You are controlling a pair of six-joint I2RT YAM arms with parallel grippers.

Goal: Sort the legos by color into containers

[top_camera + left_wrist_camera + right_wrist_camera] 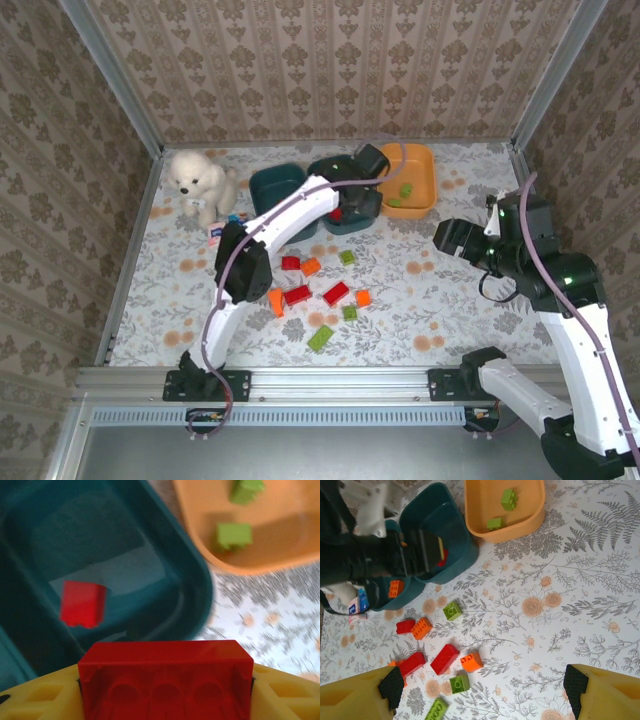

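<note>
While hanging over teal tray | left gripper pinches red lego (right gripper spread)

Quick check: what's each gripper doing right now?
Left gripper: closed on a red brick, over a teal tray.
Right gripper: open, empty.
</note>
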